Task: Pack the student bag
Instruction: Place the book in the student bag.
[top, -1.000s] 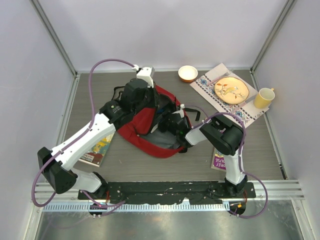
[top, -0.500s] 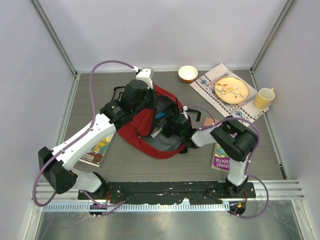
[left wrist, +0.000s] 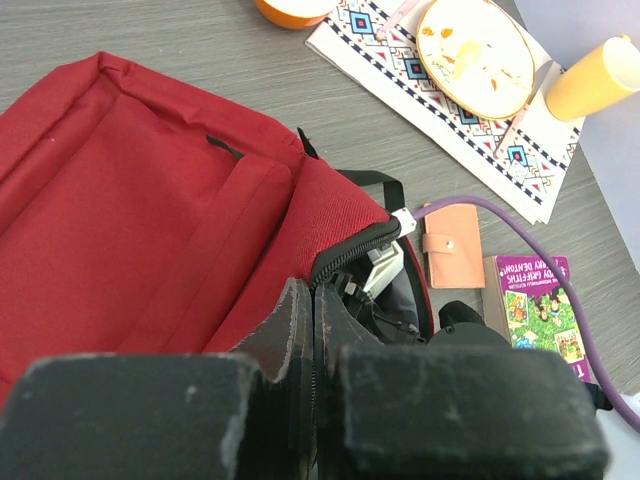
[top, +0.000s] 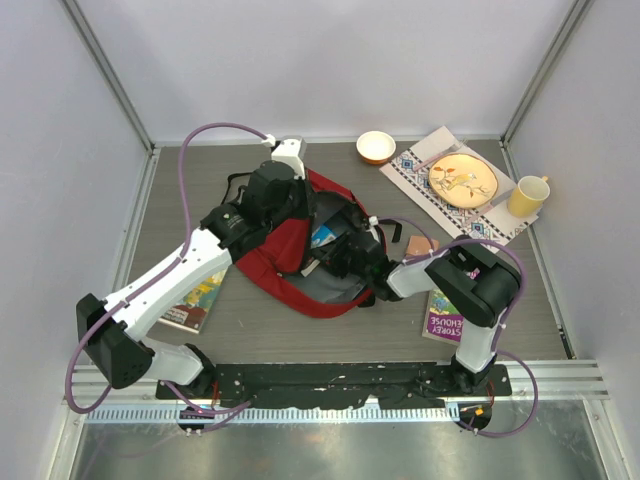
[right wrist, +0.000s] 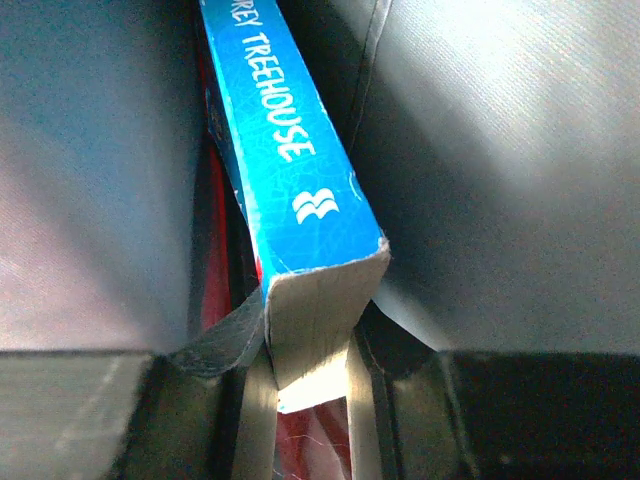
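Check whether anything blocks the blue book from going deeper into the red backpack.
Nothing visible does. The blue book, clamped in the right gripper, is already inside the student bag with only grey lining beside it; the bottom is too dark to see. The left gripper pinches the zipper rim, holding the mouth open.

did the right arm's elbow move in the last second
Yes: the elbow swung right, away from the student bag, uncovering the pink wallet.

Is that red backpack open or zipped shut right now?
Open: the student bag shows its grey lining, and the right gripper holds a blue book inside it.
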{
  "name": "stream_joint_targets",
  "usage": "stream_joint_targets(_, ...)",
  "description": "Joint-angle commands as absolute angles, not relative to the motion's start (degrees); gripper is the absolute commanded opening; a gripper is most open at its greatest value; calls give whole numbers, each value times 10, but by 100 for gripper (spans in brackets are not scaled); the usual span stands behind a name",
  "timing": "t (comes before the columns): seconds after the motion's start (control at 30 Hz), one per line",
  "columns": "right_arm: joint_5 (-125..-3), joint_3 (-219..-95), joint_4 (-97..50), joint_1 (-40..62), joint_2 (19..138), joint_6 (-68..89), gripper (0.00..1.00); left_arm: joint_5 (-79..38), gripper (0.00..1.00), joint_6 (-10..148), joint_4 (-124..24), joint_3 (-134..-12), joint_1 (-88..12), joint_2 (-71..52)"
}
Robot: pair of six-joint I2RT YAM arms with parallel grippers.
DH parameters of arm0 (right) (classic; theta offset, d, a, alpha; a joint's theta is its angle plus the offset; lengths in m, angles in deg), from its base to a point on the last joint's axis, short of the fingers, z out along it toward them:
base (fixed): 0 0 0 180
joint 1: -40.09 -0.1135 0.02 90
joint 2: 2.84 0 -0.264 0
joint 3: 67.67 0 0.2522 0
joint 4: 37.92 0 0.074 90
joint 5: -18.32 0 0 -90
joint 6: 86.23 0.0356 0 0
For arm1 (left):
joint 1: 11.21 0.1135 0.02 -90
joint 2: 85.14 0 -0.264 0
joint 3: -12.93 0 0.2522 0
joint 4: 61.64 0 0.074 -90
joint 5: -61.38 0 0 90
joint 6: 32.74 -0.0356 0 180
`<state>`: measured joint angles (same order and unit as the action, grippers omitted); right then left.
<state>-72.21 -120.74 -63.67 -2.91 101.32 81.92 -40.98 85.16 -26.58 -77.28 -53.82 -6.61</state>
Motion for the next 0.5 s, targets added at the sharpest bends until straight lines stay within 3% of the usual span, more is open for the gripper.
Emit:
stream_joint_targets(0.0, -743, -1258, -673, -25, 1033, 814, 1, -407, 0, 859, -310, -770, -535, -92)
stream_joint_targets(0.2, -756, -1286, -710, -22, 1082, 839, 1, -406, 0, 859, -314, -760, -535, -99)
stream_joint_targets(0.27, -770, -1286, -700, -22, 1079, 838, 7, -405, 0, 859, -314, -759, -533, -100)
stream_joint_targets(0.4, -774, -1272, -667, -18, 1061, 813, 35, -401, 0, 861, -318, -751, -531, -101)
stream_joint_targets(0.43, -770, -1269, -658, -16, 1052, 798, 54, -402, 0, 862, -320, -749, -530, -100)
stream_joint_targets(0.47, -764, -1263, -650, -15, 1045, 793, 58, -401, 0, 863, -320, -748, -529, -100)
